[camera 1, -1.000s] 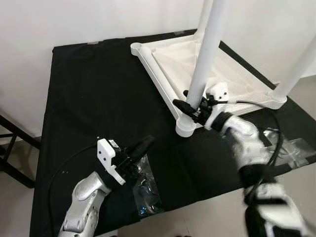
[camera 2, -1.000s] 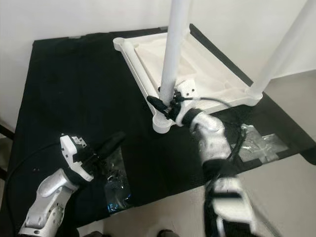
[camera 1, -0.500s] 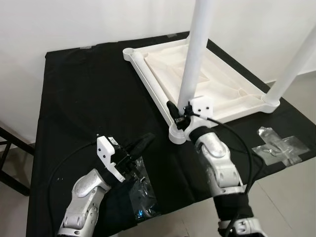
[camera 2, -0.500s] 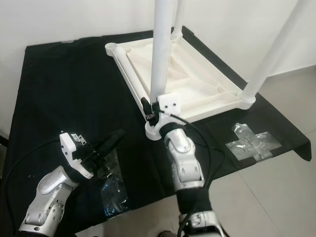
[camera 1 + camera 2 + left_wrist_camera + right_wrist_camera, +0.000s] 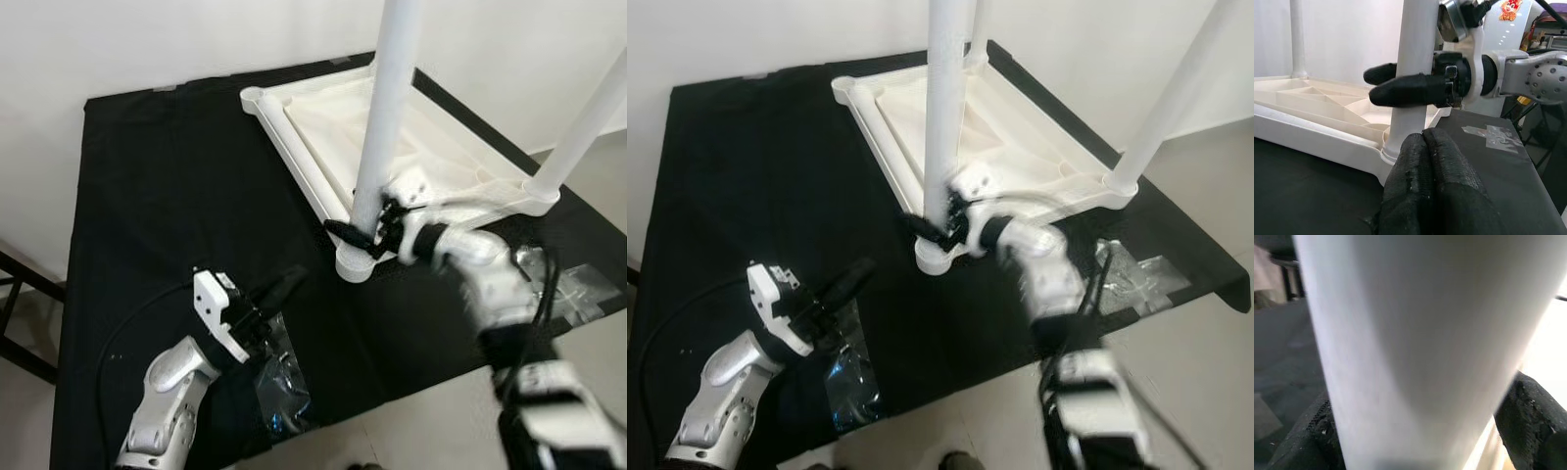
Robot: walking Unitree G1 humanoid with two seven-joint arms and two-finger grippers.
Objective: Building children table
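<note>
Since half a second ago: right forearm swung out to the right and blurred with motion, right gripper (image 5: 367,230) kept at foot of near leg (image 5: 384,117); left arm hardly shifted. Upturned tabletop (image 5: 431,147) lying on black worktop (image 5: 167,176), underside up, legs standing in at least two corners, second leg (image 5: 583,127) at right corner. Right fingers (image 5: 1410,90) set either side of near leg just above its corner socket (image 5: 353,262), open round it, with a gap between leg and one finger. Step in hand, by judgement: seating or twisting this leg home in the socket. Next move likely calls for a steady turn about the leg's axis with no sideways pull, else tabletop may slide on the cloth. Left gripper (image 5: 272,294) hovering low over worktop, well short of the socket, fingers (image 5: 1440,171) pressed together, holding nothing. Clear bag (image 5: 279,377) of small parts just beside left gripper; second bag (image 5: 573,284), flat and taped, near right edge beyond right arm. Right arm's cable loops near the taped bag; possible snag.
</note>
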